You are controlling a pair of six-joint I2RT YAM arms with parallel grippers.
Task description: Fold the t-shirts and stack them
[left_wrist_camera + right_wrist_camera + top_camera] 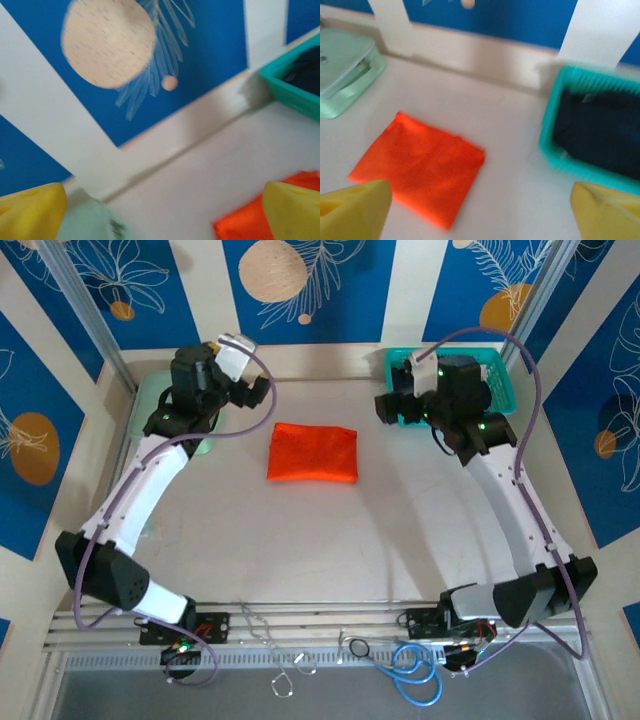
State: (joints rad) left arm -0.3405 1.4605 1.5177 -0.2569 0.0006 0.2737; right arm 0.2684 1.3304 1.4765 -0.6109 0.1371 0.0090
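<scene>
Left gripper [160, 215], right gripper [480, 210] both wide, empty; your black t-shirt [600, 130] in the 1 o'clock teal basket [549, 137] looks limp, so pinch an edge.

The orange shirt [312, 453] is bright and plain. The dark shirt [600, 135] in the teal basket [547, 140] looks black, perhaps navy; the view is blurred. The box [345, 70] is pale mint green. The surface [330, 550] is off-white. The wall [350, 290] is deep blue with white stripes, tan discs and pale leaf outlines. The left claw [162, 212] and right claw [481, 210] have yellow fingers.
</scene>
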